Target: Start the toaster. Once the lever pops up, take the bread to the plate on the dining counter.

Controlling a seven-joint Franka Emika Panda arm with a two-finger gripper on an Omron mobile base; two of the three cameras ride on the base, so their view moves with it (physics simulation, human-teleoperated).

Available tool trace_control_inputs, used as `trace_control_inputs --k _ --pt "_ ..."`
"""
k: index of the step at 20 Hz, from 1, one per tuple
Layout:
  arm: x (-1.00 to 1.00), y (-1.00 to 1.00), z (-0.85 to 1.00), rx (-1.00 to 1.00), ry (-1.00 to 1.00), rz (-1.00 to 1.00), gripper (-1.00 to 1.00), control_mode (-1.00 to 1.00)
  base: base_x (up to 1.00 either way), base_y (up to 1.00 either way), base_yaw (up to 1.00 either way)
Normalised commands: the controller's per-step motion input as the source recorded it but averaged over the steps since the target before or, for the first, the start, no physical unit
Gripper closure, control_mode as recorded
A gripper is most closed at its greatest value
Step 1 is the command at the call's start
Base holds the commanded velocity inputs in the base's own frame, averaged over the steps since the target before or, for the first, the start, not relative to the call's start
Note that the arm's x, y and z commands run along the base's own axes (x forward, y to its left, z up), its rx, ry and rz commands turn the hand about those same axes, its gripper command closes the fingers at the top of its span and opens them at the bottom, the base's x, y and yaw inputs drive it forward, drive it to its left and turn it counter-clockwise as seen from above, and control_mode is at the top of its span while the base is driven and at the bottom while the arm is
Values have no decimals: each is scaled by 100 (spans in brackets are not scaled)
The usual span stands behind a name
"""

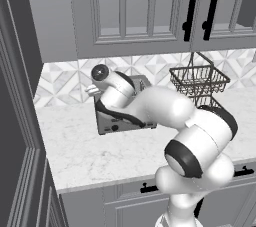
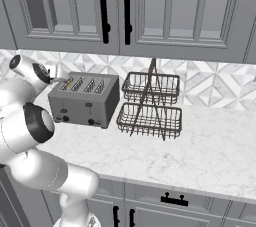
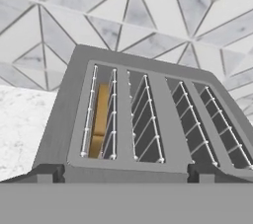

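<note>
Gleaming marble worktop [image 2: 200,146], grey cabinets [image 2: 165,11], toaster [image 2: 85,98]

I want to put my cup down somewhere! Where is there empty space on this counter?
The marble worktop is bare in front of the toaster and wire baskets, and widest to their right, toward the tiled wall. It is crowded where toaster and baskets sit nearly side by side, with the robot arm reaching over the toaster's left end.

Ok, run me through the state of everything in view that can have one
toaster: upright on the worktop, three slots empty.
bread: down in the leftmost slot, seen from the hand.
hand: open, holding nothing, by the toaster's left end.
upper cabinet doors: closed.
wire baskets: empty.
</note>
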Motion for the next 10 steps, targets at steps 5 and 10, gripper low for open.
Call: trace_control_inputs --k 5,10 --pt "11 12 -3 0 0 0 -100 -100 0 0 0" --pt "8 10 -5 0 0 0 -100 -100 0 0 0"
